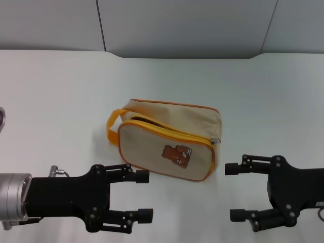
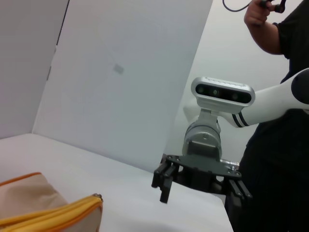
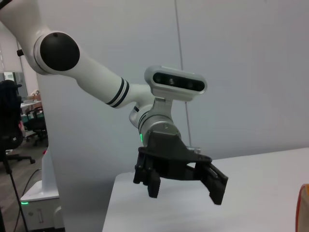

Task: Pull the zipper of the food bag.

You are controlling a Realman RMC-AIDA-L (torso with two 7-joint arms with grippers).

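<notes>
Zipper (image 1: 174,132), yellow-orange with a silver pull tab, runs along the cream canvas food bag (image 1: 169,144) on the white table (image 1: 61,96); the black left gripper (image 1: 143,196) and the black right gripper (image 1: 232,192) flank the bag, both spread wide, touching nothing.

Head looks down – wrists face across, sharing table (image 1: 61,91)

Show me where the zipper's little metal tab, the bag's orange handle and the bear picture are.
Zipper pull tab (image 1: 216,141), head view: silver tab at the zip track's right end.
Orange loop handle (image 1: 114,120), head view: the strap's curve at the bag's left end.
Bear print (image 1: 177,154), head view: middle of the brown bear.
</notes>
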